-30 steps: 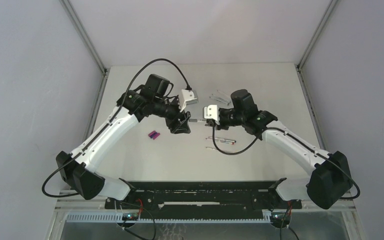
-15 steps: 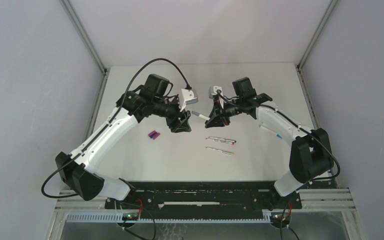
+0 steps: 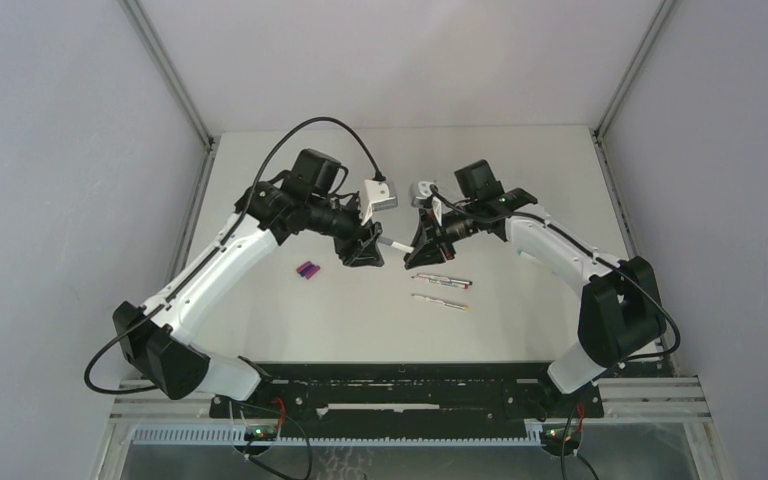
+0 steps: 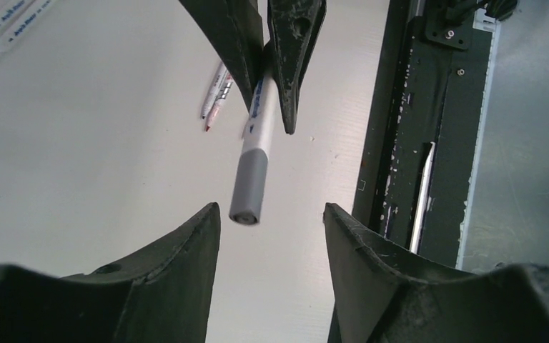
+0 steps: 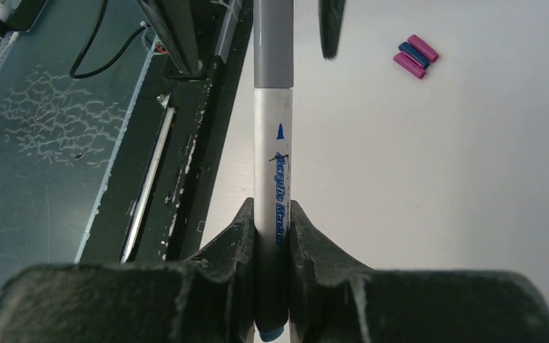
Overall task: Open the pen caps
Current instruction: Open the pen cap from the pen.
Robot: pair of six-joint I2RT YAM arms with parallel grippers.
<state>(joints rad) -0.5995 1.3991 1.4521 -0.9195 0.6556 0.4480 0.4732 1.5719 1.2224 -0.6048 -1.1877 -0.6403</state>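
Fingers of the right hand are clamped on the white barrel of a pen, held in the air above the worktop. Blue script along the barrel reads "Acrylic Marker", with a small blue mark above it, and a blue end shows just behind the fingers. The pen's long axis runs roughly level from one hand to the other. Its grey cap leads and points at the left hand.

That left hand is spread wide. The cap's end sits just at the mouth of the gap, touching neither finger.

Below and beside them, the worktop is a plain off-white sheet. Three loose caps, magenta, blue and magenta, lie side by side and touching, left of the hands. Three pens lie nearly parallel, just near of the right hand, each lengthwise across the worktop. A black rail runs along the near edge, and pale grey walls enclose the space on three sides.
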